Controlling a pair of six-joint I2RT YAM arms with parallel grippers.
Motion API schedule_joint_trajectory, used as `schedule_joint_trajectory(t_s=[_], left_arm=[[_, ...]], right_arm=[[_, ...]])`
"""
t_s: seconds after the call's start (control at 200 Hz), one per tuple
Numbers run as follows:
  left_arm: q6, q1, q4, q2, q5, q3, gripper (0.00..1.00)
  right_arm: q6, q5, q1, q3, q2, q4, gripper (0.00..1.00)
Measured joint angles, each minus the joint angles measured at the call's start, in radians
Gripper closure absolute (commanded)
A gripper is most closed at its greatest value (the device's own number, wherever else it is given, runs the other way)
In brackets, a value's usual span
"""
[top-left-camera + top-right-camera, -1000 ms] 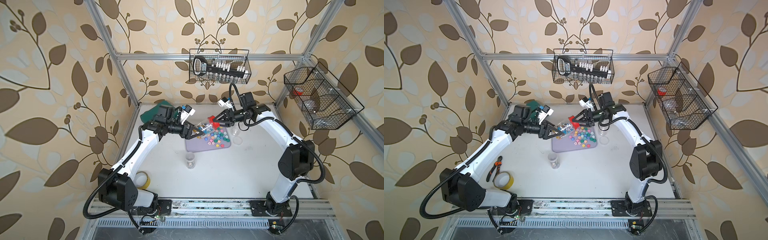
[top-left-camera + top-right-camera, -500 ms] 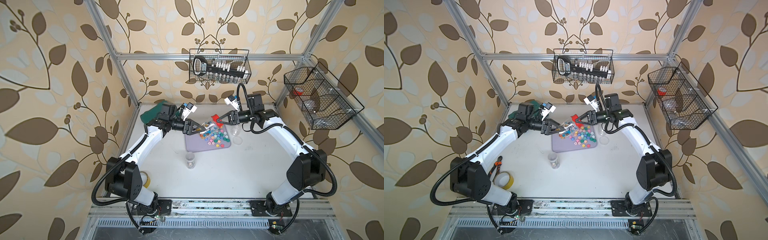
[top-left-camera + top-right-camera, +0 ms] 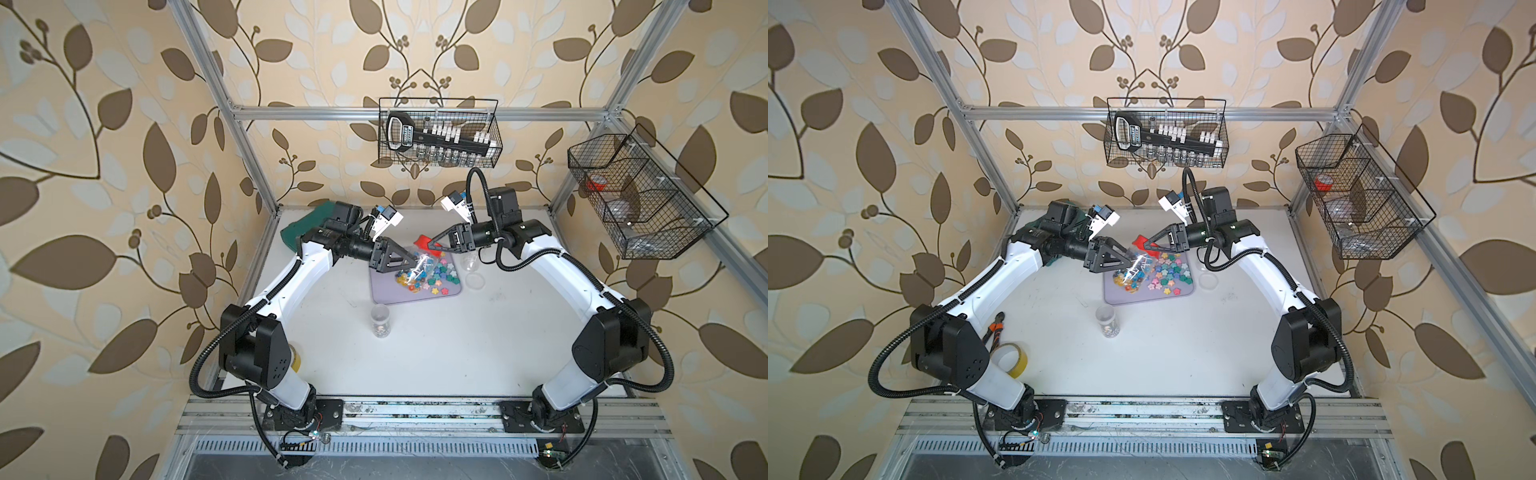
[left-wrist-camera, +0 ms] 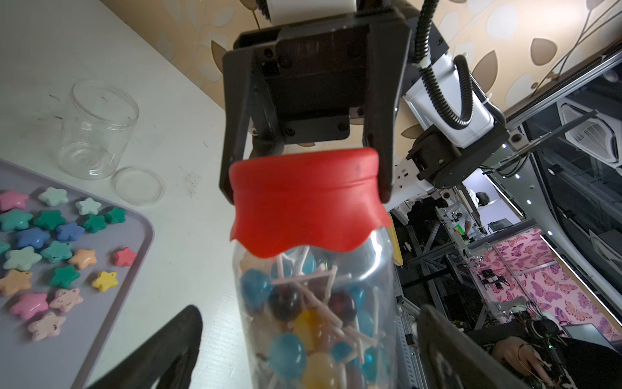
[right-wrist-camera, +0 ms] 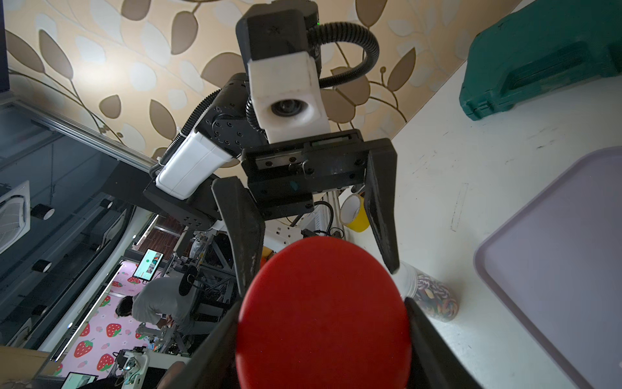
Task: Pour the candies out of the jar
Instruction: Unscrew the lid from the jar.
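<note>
- Over the lavender plastic tray (image 3: 388, 296), the clear plastic jar (image 4: 316, 303) hung tilted; whether its base touched the tray, I couldn't tell.
- And the right hand (image 4: 306, 188) was clamped on the jar's red wavy-edged lid (image 5: 323, 316), a finger on each side.
- Meanwhile the left hand (image 3: 411, 262) stood spread wide, fingers flanking the jar body, clear of it.
- Inside, lid on, the multicoloured ball lollipops on white sticks (image 4: 286, 350) sat packed.
- On the tray lay scattered pastel star-shaped pieces (image 4: 30, 235).
</note>
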Motion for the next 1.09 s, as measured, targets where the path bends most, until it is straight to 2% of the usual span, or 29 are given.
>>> schedule_joint_trajectory(t_s=[0.37,0.685,0.865,1.095], left_arm=[[0.091,-0.002,-0.12,0.033,-0.033,0.011,0.01],[0.138,-0.061,-0.192,0.064,-0.104,0.016,0.01],[0.14,-0.077,-0.206,0.087,-0.104,0.017,0.16],[0.122,-0.077,-0.187,0.079,-0.115,0.017,0.24]], right_arm=[[-0.002,0.041,-0.023,0.003,0.003,-0.055,0.72],[-0.01,0.072,-0.026,0.024,0.01,-0.105,0.72],[-0.021,0.097,-0.027,0.026,0.011,-0.11,0.73],[-0.024,0.113,-0.033,0.026,0.011,-0.109,0.73]])
